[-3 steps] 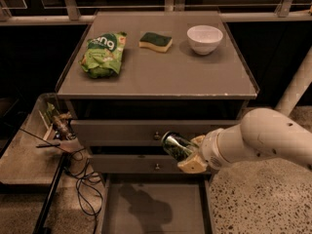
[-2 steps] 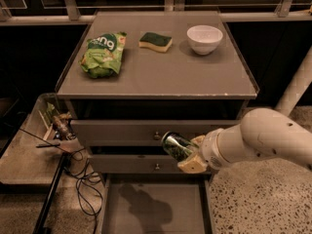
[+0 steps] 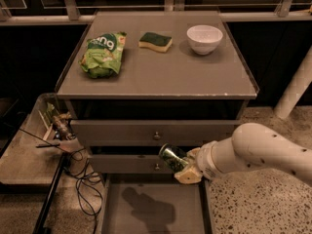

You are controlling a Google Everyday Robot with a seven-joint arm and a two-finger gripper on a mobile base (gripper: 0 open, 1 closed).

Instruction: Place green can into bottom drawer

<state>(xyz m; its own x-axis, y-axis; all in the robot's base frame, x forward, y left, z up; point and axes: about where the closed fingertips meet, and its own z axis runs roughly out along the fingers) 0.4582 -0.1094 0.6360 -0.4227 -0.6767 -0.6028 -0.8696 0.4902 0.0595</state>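
You've got the gripper (image 3: 182,166) clamped on the green can (image 3: 171,156). Can tilted, sticking out upper-left of fingers, approx. level w/ middle drawer (image 3: 122,163), above open bottom drawer (image 3: 191,213).

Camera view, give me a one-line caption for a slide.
The gripper holds the green can tilted over the open bottom drawer, below the cabinet's two upper drawers.
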